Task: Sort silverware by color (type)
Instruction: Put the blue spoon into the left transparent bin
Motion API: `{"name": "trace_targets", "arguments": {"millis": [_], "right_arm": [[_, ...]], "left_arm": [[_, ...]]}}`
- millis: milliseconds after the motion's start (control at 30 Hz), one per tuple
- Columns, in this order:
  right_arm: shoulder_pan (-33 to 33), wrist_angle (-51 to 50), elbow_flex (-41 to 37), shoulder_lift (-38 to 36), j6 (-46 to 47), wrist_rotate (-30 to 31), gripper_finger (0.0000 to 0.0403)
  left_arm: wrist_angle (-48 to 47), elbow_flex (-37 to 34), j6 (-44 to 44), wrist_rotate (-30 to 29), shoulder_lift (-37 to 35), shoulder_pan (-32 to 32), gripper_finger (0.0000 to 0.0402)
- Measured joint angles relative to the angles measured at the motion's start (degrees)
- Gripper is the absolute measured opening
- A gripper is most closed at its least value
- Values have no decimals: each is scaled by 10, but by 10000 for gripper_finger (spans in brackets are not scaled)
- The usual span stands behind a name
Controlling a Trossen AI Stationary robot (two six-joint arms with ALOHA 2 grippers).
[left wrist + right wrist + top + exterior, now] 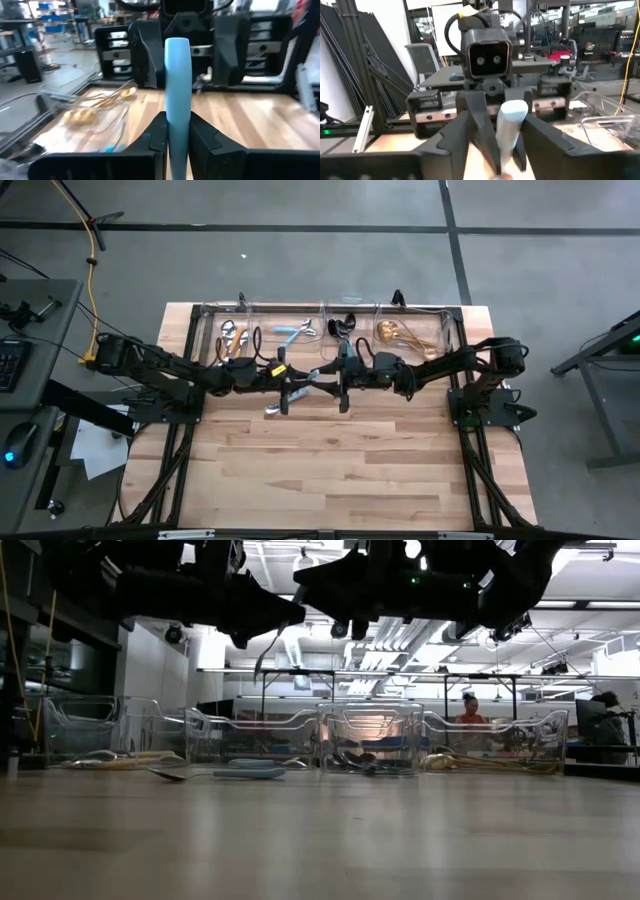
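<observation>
Wood tabletop [330,470] sits mid-frame in the high view, grey floor all round, and a row of clear bins [330,320] runs along its upper edge. Workshop w/ benches shows behind in the low view, and a person far back on the right.

Both arms meet at centre frame, just below the bins, grippers nose to nose. Key relation: a light-blue-handled utensil [177,100] bridges the two. Left gripper [177,135] is clamped on the handle; in the left wrist view the handle stands up between its fingers. Long axis runs roughly upright, across the line joining the arms. In the right wrist view the same handle end [510,125] sits between the right gripper [496,131] fingers, which stand spread w/ gaps either side, so right looks let go. Looks like a handover, left arm now carrying. Can't tell spoon or fork.

Another blue-handled spoon [225,773] lies flat on the table in front of the bins, left of centre in the low view. Left arm is nearer to it. Gold pieces [400,335] lie in the bin at upper right of centre, orange-handled pieces [232,335] in the leftmost bin.

No readable brand, label or writing anywhere.
</observation>
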Motion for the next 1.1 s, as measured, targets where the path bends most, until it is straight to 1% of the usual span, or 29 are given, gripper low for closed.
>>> {"name": "trace_targets", "arguments": {"millis": [167, 267, 367, 500, 633, 700, 800, 933, 1033, 1100], "right_arm": [[-13, -73, 0, -38, -10, -1, 188], [-20, -129, 0, -68, -11, -2, 195], [-23, -175, 0, -94, -22, -1, 196], [-20, -229, 0, -119, -55, 4, 196], [-19, -261, 0, -132, -76, 49, 197], [-19, -268, -2, -134, -82, 58, 197], [-21, -220, -36, -145, -87, 80, 197], [-38, -110, -130, -190, -77, 129, 197], [-54, -29, -204, -229, -36, 133, 197], [-61, 9, -238, -246, -7, 120, 197]], "left_arm": [[-70, 0, 9, -35, -42, 0, 27], [-115, -3, 11, -56, -80, 0, 27], [-141, -20, 11, -77, -123, 0, 27], [-129, -57, 18, -80, -182, 0, 27], [-126, -91, 19, -80, -240, 0, 27], [-126, -104, 19, -79, -263, 0, 27], [-123, -119, 19, -69, -290, -1, 28], [-112, -136, 18, -60, -310, -1, 31], [-105, -137, 18, -59, -313, -1, 30], [-89, -137, 19, -54, -310, -1, 29]]}}
